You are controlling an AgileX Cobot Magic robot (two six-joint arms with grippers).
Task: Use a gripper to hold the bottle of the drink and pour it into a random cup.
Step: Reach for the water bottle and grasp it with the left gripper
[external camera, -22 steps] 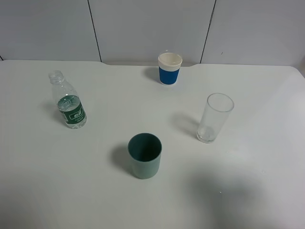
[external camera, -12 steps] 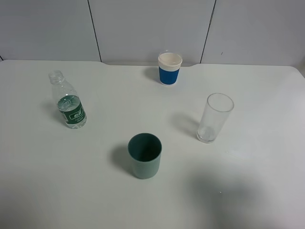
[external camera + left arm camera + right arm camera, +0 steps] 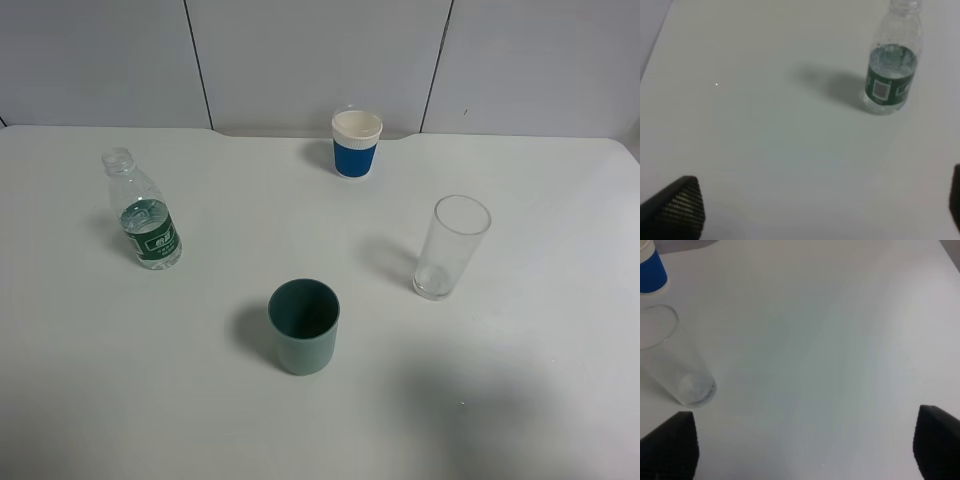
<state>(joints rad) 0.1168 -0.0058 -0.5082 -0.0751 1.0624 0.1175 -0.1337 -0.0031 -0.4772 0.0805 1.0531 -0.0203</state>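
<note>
As the wrist cameras frame them, both sets of jaws stand spread wide over bare table point(image 3: 520, 380). Left gripper point(image 3: 817, 202): gripping nothing; bottle of the drink point(image 3: 145, 215) upright, uncapped, partly filled, far left, ahead of the jaws and apart from them. Right gripper point(image 3: 805, 440): likewise unloaded, clear glass point(image 3: 450, 248) near it, right side. Teal cup point(image 3: 303, 328) near centre. Paper cup point(image 3: 357, 143) far centre.

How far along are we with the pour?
Done: nothing; the bottle stands upright on the table, ungripped. In hand: the left end effector is open and empty, with the bottle ahead of it. Left: grasp, lift and pour into the grey-green cup.
</note>
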